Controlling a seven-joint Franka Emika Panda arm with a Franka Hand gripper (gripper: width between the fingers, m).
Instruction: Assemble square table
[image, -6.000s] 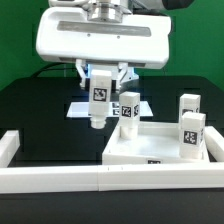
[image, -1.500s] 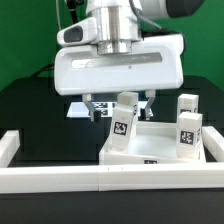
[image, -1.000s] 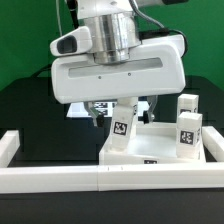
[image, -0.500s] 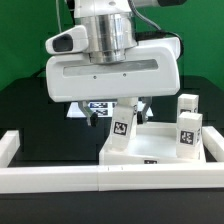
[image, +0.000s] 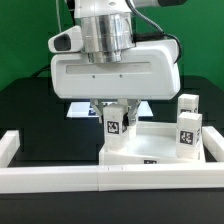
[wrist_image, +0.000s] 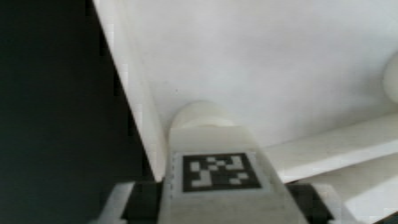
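Black table (image: 30, 100), hand (image: 114, 128) clamped on leg (image: 114, 124) atop square slab (image: 160, 140).

Wide white rounded housing on the wrist with a thin dark seam along its lower part, silver-grey ribbed metal cylinder above it, small white rounded module with a dark spot at its side, short dark tool (image: 115, 120) fingers (image: 127, 109) below

- Black tabletop (image: 30, 105) carries everything here.
- The white square slab (image: 150, 148) lies flat on it, over toward the exterior view's right.
- A long low white border wall (image: 60, 180) runs along the near edge.
- The marker board (image: 82, 107) lies further back, mostly hidden behind the arm.
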